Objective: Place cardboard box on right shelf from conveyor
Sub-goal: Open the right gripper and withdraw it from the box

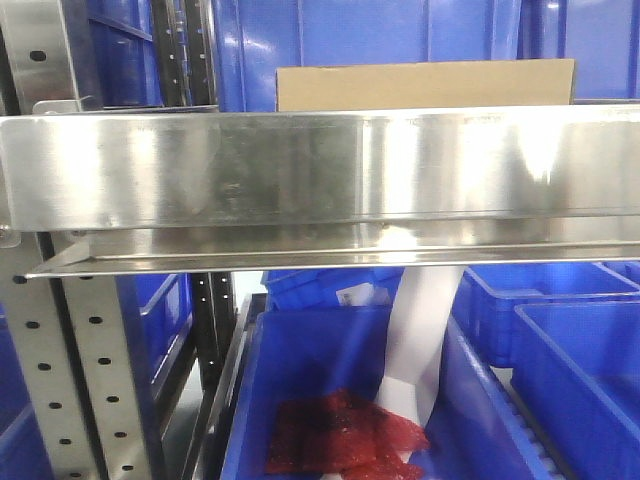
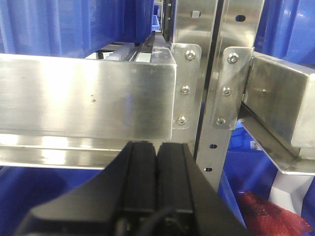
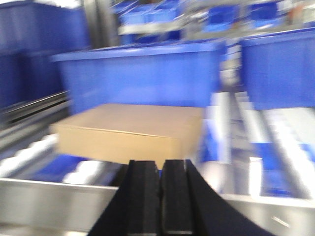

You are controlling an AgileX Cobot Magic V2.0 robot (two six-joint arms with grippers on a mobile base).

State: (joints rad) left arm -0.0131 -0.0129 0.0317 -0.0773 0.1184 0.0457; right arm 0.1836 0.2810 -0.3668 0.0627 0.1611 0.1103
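The cardboard box (image 1: 425, 85) is a plain tan slab lying flat on the right shelf (image 1: 320, 165), behind the shelf's broad shiny front lip. In the blurred right wrist view the cardboard box (image 3: 128, 130) rests on pale rollers just past the steel lip (image 3: 49, 201). My right gripper (image 3: 161, 162) is shut and empty, a short way in front of the box and not touching it. My left gripper (image 2: 157, 145) is shut on nothing, close below a steel shelf lip (image 2: 88, 93). The conveyor is out of view.
Blue plastic bins (image 1: 400, 30) stand behind the box, and others (image 1: 575, 370) sit below the shelf. One lower bin holds a red bag (image 1: 345, 435). Grey perforated uprights (image 1: 90, 380) flank the shelf on the left. A white band (image 1: 420, 340) hangs under the lip.
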